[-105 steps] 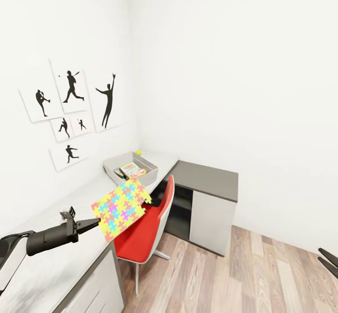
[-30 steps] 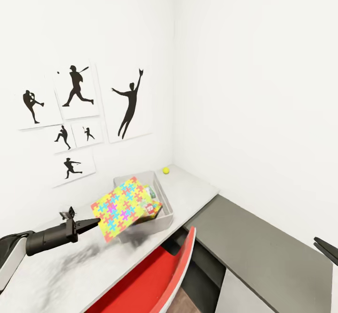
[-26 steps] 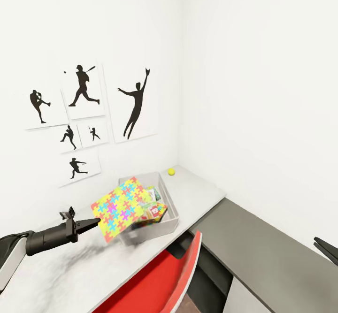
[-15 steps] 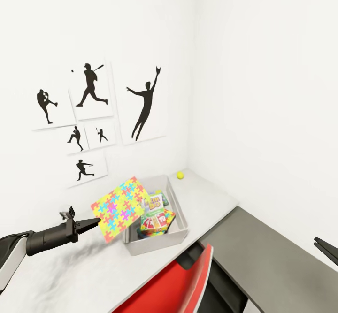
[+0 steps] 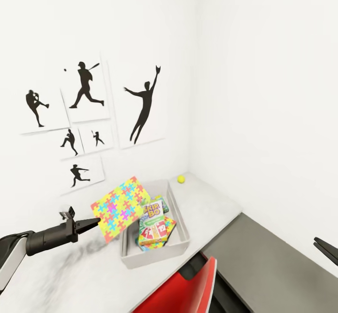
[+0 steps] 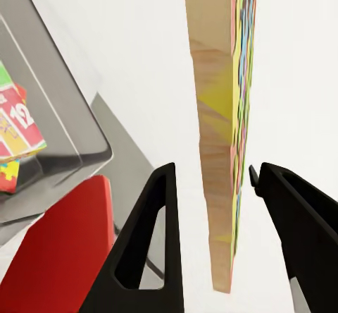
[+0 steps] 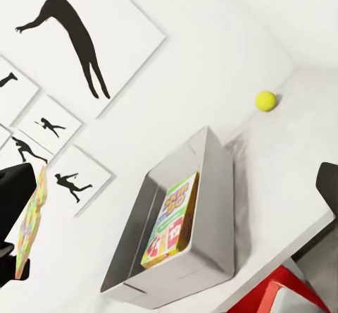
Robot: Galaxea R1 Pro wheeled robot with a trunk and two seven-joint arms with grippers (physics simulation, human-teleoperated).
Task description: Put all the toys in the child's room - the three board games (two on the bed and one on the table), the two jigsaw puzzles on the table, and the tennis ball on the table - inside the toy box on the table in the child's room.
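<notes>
**A:** Multicoloured jigsaw puzzle square (image 5: 120, 208) sits left of centre in the head view, tilted, one corner in the left claw (image 5: 96, 222). The wrist camera looks at its wooden edge (image 6: 220, 137), with a black finger on each side. The gap there looks wide, so whether the pads press the board I cannot tell from that view; from the head view it hangs from the claw tip.

**B:** And the box?

**A:** Open grey rectangular toy box (image 5: 180, 226) just right of the puzzle, lower centre, standing on the pale grey table (image 5: 211, 207). The puzzle's lower right edge overlaps the box's near left rim in the picture. Inside it, a green and red Skip-Bo card game box (image 5: 154, 214) leans on other colourful flat boxes.

**B:** Ball?

**A:** Small yellow tennis ball (image 5: 181, 179) on the table beyond the box, near the wall corner, well apart from the puzzle. In the right wrist view it is at upper right (image 7: 265, 100), with the box (image 7: 218, 186) below it.

**B:** Right claw?

**A:** Two dark tips (image 5: 326, 249) at the right edge of the head view, slightly parted, nothing between them.

**B:** Surroundings?

**A:** Black baseball silhouette prints (image 5: 89, 111) on the white wall, upper left. A red chair back (image 5: 197, 289) at the bottom edge.
</notes>
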